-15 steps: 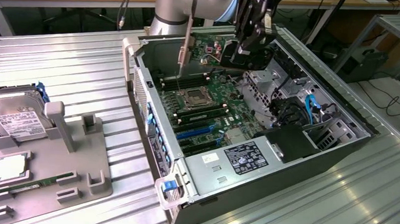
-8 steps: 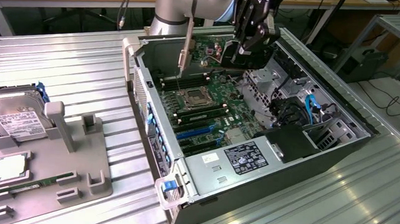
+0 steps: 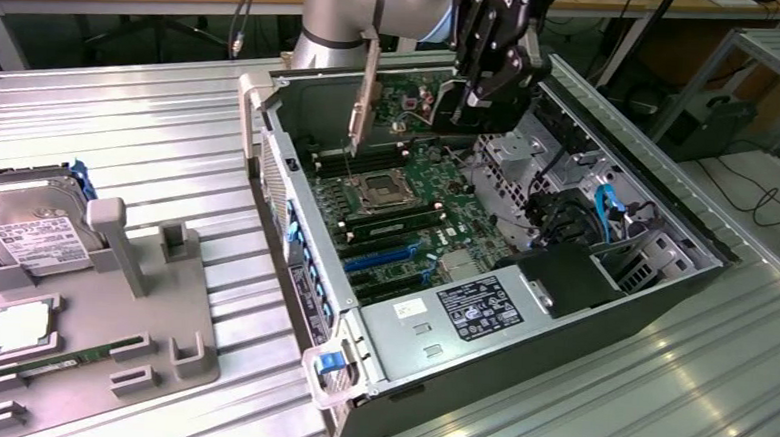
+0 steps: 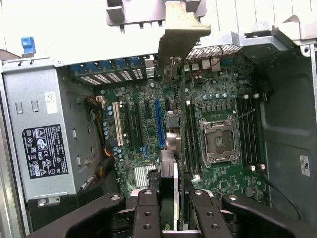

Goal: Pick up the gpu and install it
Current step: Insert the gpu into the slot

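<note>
My gripper (image 3: 474, 111) hangs over the far end of the open computer case (image 3: 270, 162), shut on the gpu (image 3: 423, 105). The card stands on edge above the motherboard (image 3: 425, 205), its silver bracket (image 3: 363, 97) pointing down along the case's rear wall. In the wrist view the gpu (image 4: 171, 183) is seen edge-on between the two black fingers (image 4: 147, 213), and its bracket (image 4: 181, 34) reaches to the rear slot openings. The card hangs above the board in line with the blue expansion slot (image 4: 159, 121), not seated in it.
Inside the case lie the CPU socket (image 3: 378, 190), blue slots (image 3: 381, 258), a power supply (image 3: 479, 308) and blue cables (image 3: 604, 215). At the exterior view's left, a grey holder (image 3: 118, 304) carries a hard drive (image 3: 29, 235), a chip (image 3: 17, 324) and a green memory stick (image 3: 62, 362).
</note>
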You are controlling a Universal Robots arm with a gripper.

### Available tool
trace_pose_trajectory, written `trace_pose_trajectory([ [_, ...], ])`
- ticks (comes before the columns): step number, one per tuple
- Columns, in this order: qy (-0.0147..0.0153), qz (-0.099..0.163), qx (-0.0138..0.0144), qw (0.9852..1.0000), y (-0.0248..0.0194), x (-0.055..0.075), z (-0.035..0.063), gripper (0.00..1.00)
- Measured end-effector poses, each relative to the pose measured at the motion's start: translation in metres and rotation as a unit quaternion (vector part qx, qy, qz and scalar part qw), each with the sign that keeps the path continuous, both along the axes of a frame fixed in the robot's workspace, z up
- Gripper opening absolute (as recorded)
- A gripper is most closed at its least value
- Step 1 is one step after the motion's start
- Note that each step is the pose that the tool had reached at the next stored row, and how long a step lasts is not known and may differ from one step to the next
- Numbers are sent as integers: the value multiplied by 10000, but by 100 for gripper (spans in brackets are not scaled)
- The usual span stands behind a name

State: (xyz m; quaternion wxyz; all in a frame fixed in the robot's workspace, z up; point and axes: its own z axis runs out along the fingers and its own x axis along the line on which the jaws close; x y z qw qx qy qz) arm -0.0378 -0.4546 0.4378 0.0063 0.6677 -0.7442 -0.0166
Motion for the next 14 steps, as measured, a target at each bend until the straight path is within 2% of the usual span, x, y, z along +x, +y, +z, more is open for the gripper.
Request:
trace_pose_trajectory([
  [6, -1, 316, 0, 9995, 0, 0, -4, 27],
  [14, -1, 500, -1, 9987, 1, 0, -19, 27],
])
